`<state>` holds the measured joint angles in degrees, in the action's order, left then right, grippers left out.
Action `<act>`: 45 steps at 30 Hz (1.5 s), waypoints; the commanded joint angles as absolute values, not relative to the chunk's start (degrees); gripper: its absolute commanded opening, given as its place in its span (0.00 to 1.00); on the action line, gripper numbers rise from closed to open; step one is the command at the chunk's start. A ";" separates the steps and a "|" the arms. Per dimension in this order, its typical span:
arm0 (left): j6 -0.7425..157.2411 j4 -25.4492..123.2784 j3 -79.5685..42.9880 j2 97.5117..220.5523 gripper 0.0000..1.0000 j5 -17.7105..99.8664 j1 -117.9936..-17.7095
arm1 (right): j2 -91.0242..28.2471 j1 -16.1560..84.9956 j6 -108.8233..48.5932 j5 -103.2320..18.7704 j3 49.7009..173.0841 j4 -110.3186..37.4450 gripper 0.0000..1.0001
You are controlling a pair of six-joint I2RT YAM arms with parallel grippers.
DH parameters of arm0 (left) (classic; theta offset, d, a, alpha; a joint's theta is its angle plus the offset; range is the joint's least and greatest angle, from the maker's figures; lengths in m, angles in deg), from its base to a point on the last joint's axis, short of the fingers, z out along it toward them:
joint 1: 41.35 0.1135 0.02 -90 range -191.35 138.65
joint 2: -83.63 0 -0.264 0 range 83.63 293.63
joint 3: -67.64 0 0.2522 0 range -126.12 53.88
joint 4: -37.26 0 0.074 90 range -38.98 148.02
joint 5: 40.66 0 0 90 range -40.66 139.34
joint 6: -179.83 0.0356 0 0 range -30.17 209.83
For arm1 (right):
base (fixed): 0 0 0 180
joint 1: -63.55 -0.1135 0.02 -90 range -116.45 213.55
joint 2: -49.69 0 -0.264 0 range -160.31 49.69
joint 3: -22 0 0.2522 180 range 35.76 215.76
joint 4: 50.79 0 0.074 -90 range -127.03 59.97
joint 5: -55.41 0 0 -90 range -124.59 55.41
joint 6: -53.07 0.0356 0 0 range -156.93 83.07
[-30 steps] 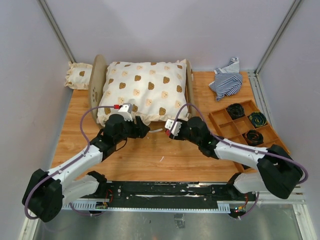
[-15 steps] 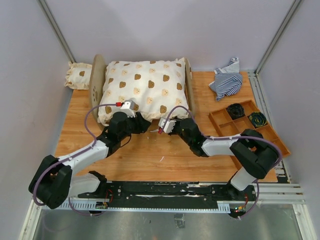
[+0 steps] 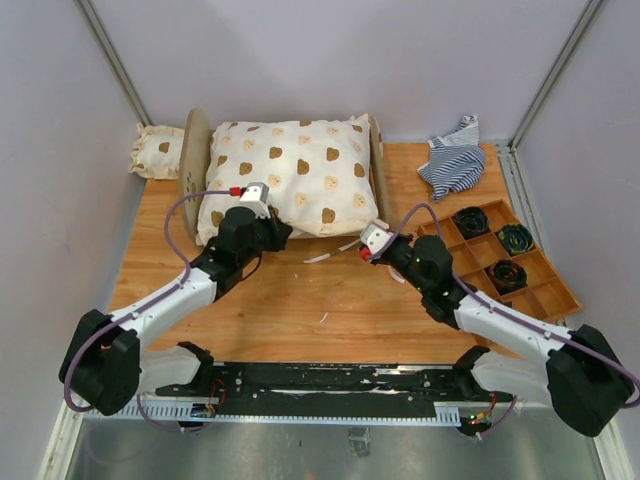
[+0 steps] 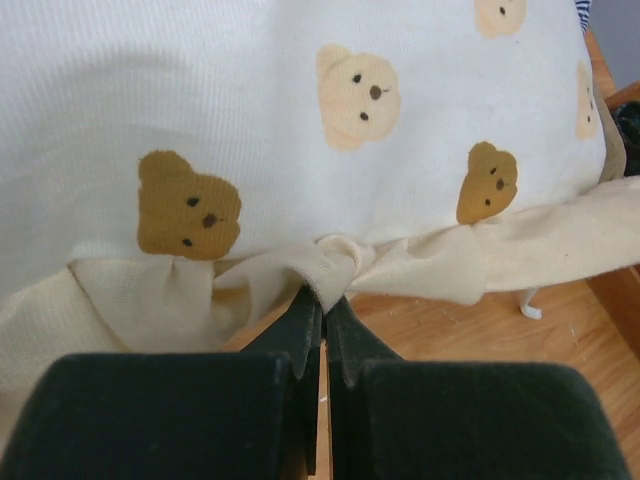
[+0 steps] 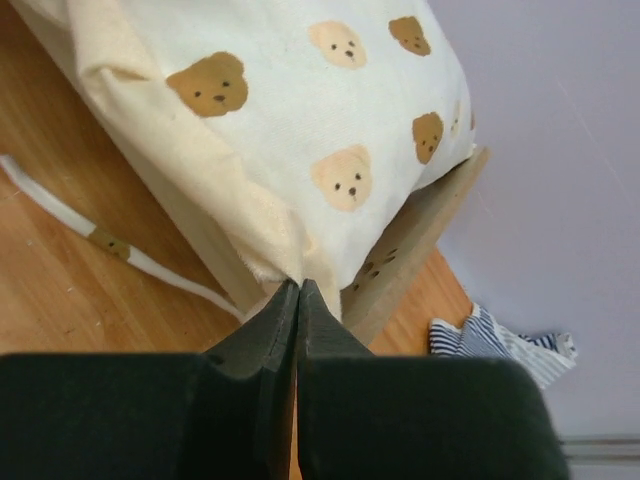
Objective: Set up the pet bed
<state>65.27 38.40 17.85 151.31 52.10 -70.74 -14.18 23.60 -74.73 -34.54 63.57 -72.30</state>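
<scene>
The pet bed is mostly covered: its rounded wooden end boards (image 3: 193, 160) (image 5: 420, 240) stick out on both sides of a big cream bear-print cushion (image 3: 290, 180) lying on it. My left gripper (image 3: 275, 232) (image 4: 325, 295) is at the cushion's near edge, shut on a bunched fold of its frill (image 4: 335, 262). My right gripper (image 3: 372, 240) (image 5: 299, 290) is at the near right corner, next to the right end board, shut on the tip of the cushion's corner (image 5: 290, 255). The bed's base is hidden under the cushion.
A small bear-print cushion (image 3: 157, 152) lies behind the left end board. A blue-and-white striped cloth (image 3: 455, 160) is bunched at the back right. A compartmented wooden tray (image 3: 560, 290) with dark rolls stands at the right. A white strap (image 3: 325, 255) lies by the cushion's near edge.
Both grippers have shut on the cushion's near edge. The right gripper has swung right to the near right corner, and the cushion's front edge has shifted slightly back.
</scene>
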 commanded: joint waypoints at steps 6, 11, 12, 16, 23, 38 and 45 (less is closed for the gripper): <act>67.26 47.20 13.47 154.30 0.00 47.01 -69.56 | -9.17 31.73 -65.46 -44.06 61.03 -59.02 0.00; 65.81 50.38 15.57 154.70 0.00 45.29 -69.61 | -10.33 31.80 -62.02 -43.27 60.06 -56.74 0.00; 65.95 52.15 15.08 153.51 0.00 47.34 -69.58 | -9.95 31.74 -61.30 -42.57 60.18 -56.34 0.00; 68.36 57.80 11.21 145.41 0.55 47.70 -69.57 | -6.47 31.84 -58.38 -36.89 61.11 -53.53 0.00; 72.73 70.41 5.46 134.29 0.73 72.33 -69.57 | 2.53 31.88 -42.56 -36.80 66.48 -44.87 0.51; 83.36 67.73 -4.71 145.21 0.78 76.14 -49.89 | -5.04 31.31 -18.74 -40.82 74.06 -42.60 0.47; 85.90 62.33 -2.66 149.73 0.66 74.51 -45.63 | -2.70 31.03 -20.49 -39.55 73.17 -42.05 0.43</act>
<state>83.52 67.73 -3.57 148.70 75.53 -48.16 -4.70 31.08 -20.44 -39.56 71.88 -42.94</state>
